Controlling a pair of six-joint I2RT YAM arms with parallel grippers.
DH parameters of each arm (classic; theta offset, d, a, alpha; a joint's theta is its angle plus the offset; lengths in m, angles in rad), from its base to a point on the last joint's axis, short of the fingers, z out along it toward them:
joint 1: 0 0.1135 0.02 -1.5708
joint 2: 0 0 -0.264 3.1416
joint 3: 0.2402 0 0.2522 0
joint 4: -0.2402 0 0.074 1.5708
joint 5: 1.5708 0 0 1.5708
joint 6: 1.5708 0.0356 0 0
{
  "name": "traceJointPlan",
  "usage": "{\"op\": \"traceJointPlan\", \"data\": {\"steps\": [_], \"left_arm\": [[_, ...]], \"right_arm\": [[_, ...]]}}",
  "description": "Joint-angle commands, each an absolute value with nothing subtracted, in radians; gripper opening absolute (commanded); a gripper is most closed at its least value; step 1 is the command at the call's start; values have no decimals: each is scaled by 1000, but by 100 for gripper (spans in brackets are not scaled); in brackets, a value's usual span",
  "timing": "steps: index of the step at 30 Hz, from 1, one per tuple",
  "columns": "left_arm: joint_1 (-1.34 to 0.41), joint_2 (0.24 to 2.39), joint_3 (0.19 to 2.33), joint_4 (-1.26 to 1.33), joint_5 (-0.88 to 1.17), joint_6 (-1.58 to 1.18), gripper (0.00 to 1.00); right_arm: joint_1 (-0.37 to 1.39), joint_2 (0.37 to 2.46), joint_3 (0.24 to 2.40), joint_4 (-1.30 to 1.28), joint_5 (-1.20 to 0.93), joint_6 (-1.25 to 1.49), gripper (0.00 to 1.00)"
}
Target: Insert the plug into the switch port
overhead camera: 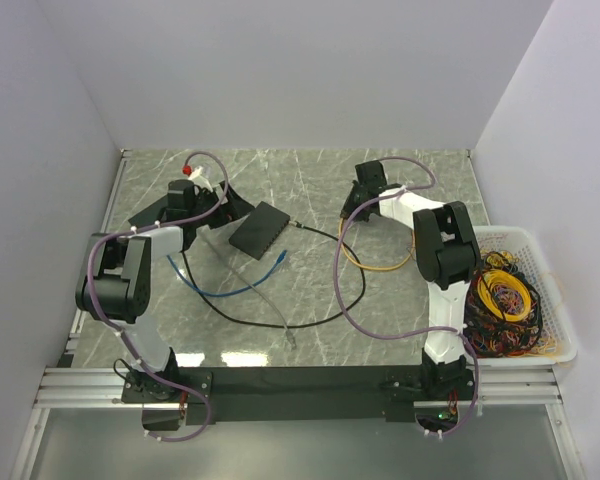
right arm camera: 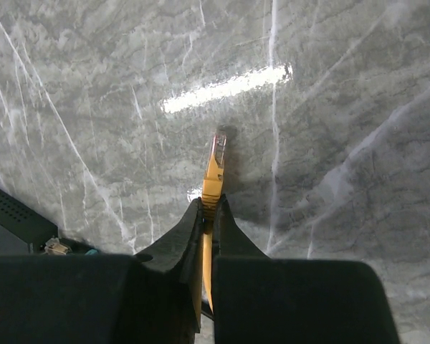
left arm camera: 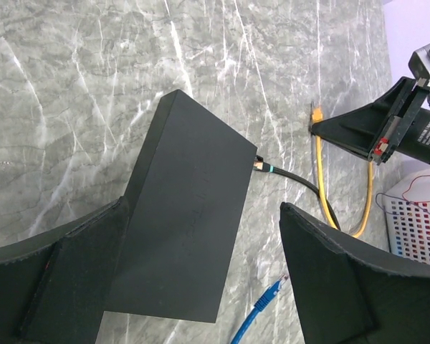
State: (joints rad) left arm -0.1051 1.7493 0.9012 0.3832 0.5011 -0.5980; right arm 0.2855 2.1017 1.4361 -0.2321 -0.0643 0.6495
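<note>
Orange cable (right arm camera: 212, 185) pinched behind plug (right arm camera: 218, 147) by right end effector (right arm camera: 210, 208), left end effector (left arm camera: 204, 211) spread wide.

Nothing legible is shown. Rows of small white print are carried on a black label (left arm camera: 424, 134) on the body of the right gripper (left arm camera: 314, 129), toward the far edge of the tabletop (left arm camera: 93, 72), but the lettering is too blurred to be read.
</note>
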Motion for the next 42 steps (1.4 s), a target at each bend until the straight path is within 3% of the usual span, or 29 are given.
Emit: {"op": "traceJointPlan", "data": {"steps": [1,11,27,34,42], "left_arm": [[-101,1686,908,422,529,-618,92],[-181,1455,910,437,489,-624,92],[-549,1006,546,689,319,-634,94],[-672,836,439,727,272,-583,95],[-738,804,405,673,247,-520,92]], "right_arm": [[302,2042,1439,-281,-29,600,0],[370,1697,1358,-308,-23,552,0],[497,1008,778,138,-380,552,0],[500,841,608,331,-495,543,0],[502,798,526,474,-561,575,0]]}}
